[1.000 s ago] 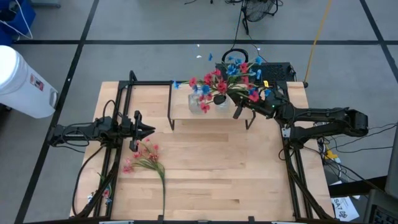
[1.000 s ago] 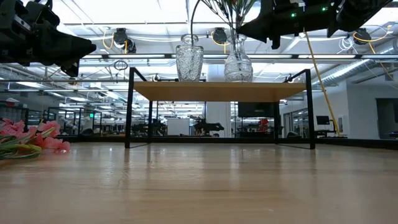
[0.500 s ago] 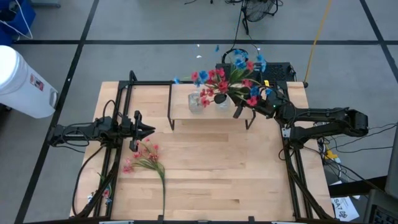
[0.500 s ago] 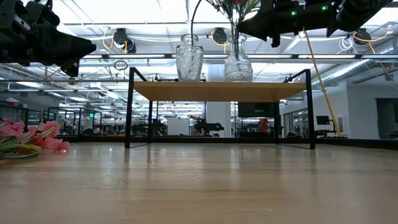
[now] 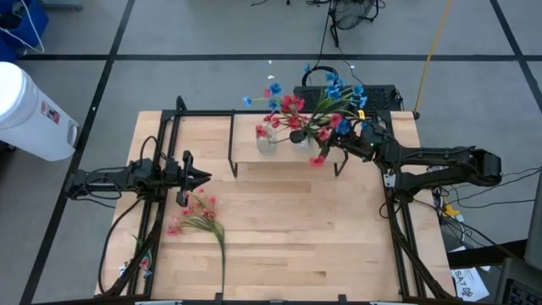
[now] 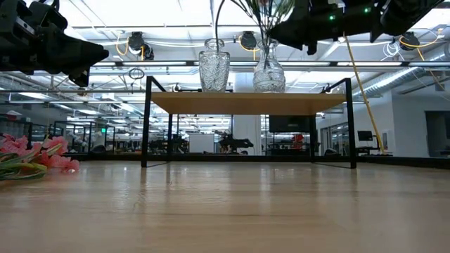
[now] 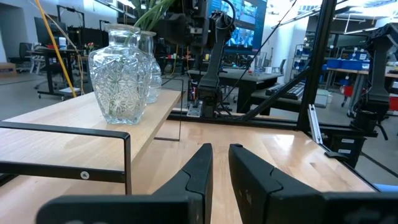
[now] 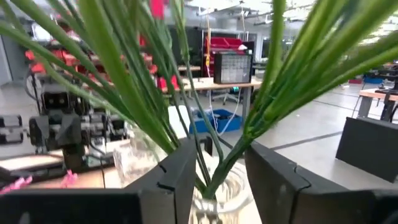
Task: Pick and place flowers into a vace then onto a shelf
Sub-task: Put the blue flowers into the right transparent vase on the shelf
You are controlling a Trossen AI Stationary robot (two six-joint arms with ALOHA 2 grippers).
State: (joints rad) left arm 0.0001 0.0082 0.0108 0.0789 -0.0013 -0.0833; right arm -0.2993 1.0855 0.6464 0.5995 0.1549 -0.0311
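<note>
right end effector (image 5: 332, 146) opening around flower stems (image 8: 205, 163) | wrist-only: stems enter vase (image 8: 217, 190) | left end effector (image 5: 196, 177) released

- Setting: robotics lab or research workshop, open-plan hall.
- Wooden worktop (image 5: 288, 229) ringed by a black metal frame (image 5: 161, 203), standing on a grey floor (image 5: 169, 34) marked with dark tape lines.
- Low view: ceiling strip lights (image 6: 140, 14), coiled cables, long glazed partitions.
- Wrist views: further benches, monitors (image 7: 239, 25), blue parts bins (image 7: 348, 65), red storage racks (image 8: 224, 43).
- Loose cables (image 5: 440, 34) trail over the floor.
</note>
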